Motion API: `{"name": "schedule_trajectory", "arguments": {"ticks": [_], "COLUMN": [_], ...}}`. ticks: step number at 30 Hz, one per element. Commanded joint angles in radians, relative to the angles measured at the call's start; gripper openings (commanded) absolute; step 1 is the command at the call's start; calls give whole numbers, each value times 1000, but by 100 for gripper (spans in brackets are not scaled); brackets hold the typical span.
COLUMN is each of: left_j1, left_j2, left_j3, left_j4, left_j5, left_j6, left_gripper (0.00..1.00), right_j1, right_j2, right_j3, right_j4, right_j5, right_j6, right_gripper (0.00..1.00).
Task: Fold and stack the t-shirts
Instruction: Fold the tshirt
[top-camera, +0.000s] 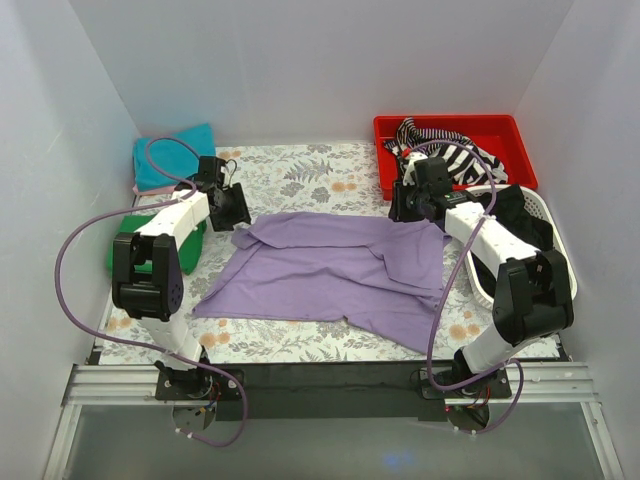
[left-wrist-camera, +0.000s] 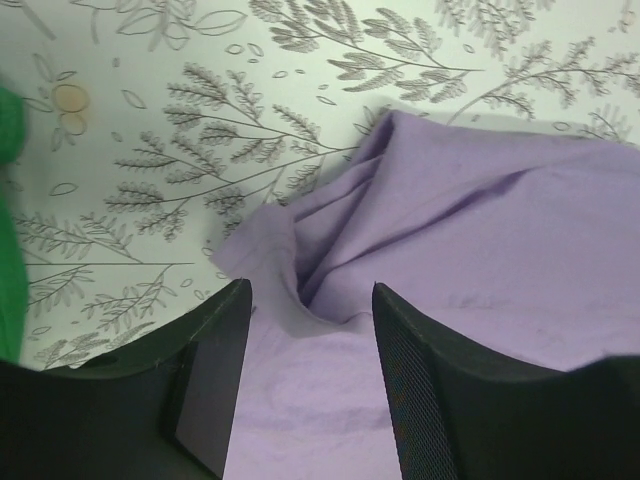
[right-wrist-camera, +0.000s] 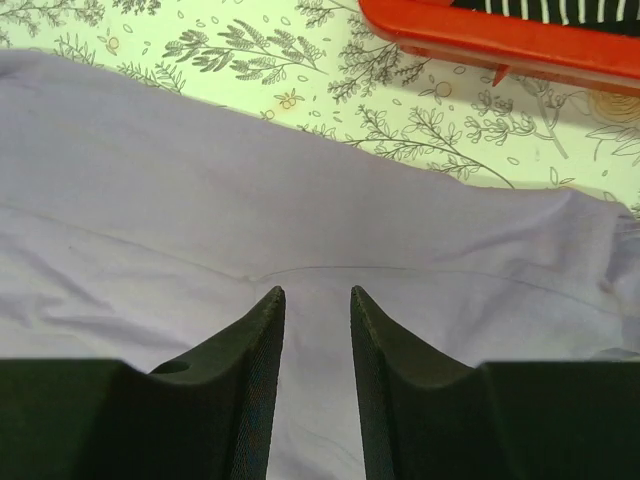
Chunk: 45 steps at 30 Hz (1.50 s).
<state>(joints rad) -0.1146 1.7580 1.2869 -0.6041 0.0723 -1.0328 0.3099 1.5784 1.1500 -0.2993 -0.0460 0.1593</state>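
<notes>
Lavender t-shirt (top-camera: 330, 270) rumpled, centre of surface (top-camera: 300, 165). Left tool (left-wrist-camera: 310, 295) released above far-left corner. Right tool (right-wrist-camera: 317, 295) narrow-gapped at far-right edge, grip cannot tell. Smooth bunched corner, square edges before folding.

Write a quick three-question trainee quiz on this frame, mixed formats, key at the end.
1. True or false: the purple t-shirt lies on the table, outside the red bin.
2. What lies in the red bin? A. a striped garment B. a yellow towel C. nothing
3. Fill in: the folded teal shirt sits at the table's far ___ corner.

Key: 1 true; 2 A; 3 left.
</notes>
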Motion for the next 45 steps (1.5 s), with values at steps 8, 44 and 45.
{"name": "schedule_trajectory", "arguments": {"ticks": [8,44,45], "left_j1": [6,4,4], "left_j2": [1,82,96], "left_j3": [-17,281,293], "left_j4": [10,113,107], "left_j5": [-99,-125,-118], "left_j6": [13,39,39], "left_gripper": [45,0,0], "right_j1": [8,218,256], "right_j2": [22,129,129], "right_j3": [-6,63,74], "right_j4": [-24,2,2], "right_j5": [-81,-354,-364], "right_j6": [0,-14,-9], "right_gripper": [40,41,41]}}
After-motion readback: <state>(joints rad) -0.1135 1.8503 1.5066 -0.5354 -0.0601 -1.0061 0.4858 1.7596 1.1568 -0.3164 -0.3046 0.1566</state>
